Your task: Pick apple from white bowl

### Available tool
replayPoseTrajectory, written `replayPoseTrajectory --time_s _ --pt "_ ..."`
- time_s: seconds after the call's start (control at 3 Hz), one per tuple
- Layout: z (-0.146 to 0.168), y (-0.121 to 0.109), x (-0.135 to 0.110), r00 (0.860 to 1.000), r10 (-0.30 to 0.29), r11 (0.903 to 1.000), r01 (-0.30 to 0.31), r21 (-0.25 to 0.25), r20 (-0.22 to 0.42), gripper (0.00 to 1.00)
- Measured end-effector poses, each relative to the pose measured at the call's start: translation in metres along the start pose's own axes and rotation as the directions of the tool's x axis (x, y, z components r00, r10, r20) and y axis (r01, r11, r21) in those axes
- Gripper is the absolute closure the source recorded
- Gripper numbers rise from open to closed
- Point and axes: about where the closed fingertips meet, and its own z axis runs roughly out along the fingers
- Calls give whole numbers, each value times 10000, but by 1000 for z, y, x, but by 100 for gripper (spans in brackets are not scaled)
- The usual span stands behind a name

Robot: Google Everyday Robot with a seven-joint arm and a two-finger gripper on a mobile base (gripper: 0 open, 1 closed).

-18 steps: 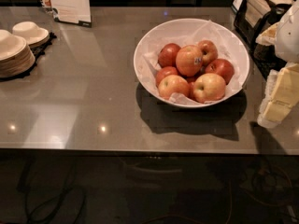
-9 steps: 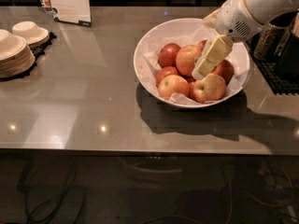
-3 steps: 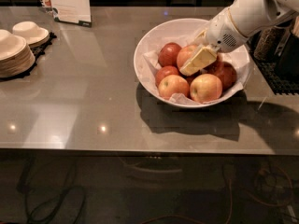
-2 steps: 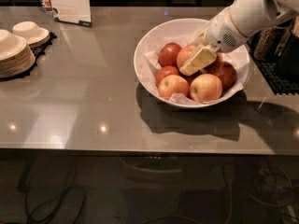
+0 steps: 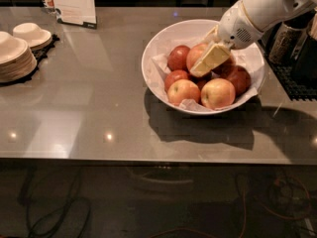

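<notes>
The white bowl stands at the back right of the grey table, lined with white paper and holding several apples. The apple, orange-red, lies in the middle of the pile. My gripper reaches in from the upper right on a white arm, and its cream tip rests against this apple's right side, covering part of it. The sticker is hidden. Darker red apples and paler yellow-pink apples lie around it.
Stacked cream dishes sit at the far left on a dark mat. A printed sign stands at the back left. A dark rack with a jar is at the right edge, close to the bowl.
The arm came in from the right and lowered the gripper into the bowl onto the middle apple. Over the last second it has barely moved.
</notes>
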Motion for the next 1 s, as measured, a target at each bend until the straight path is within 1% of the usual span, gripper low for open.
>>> replayPoseTrajectory --time_s 0.33,0.67,1.0 --pt "-19 -4 -23 9992 -295 9995 293 -103 -268 100" --pt "-34 -9 -45 9980 -595 9982 592 -130 -229 100" --pt "-42 -13 -52 9979 -646 9977 647 -193 70 100"
